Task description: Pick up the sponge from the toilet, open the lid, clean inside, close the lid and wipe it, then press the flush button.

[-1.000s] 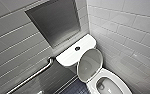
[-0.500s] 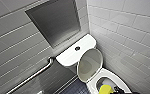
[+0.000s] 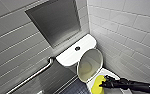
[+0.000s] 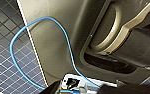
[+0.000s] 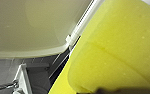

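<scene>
Gripping the yellow sponge (image 3: pixel 98 85) firmly in the right fingers (image 3: pixel 106 79), just in front of the upright lid (image 3: pixel 89 63), poised above the open toilet (image 3: pixel 68 57) bowl.

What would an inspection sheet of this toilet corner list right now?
Surface: white glossy ceramic toilet, small dark round flush button centred on its tank top.
Job's things: smooth white oval lid raised; bright yellow sponge block at the bowl rim.
Clutter: nothing seen.
Grippers: right gripper shut on the sponge.
Cables: blue cable looped beside the robot's body.
Surroundings: grey wall tiles, metal grab bar, recessed steel niche, dark blue floor tiles.
</scene>
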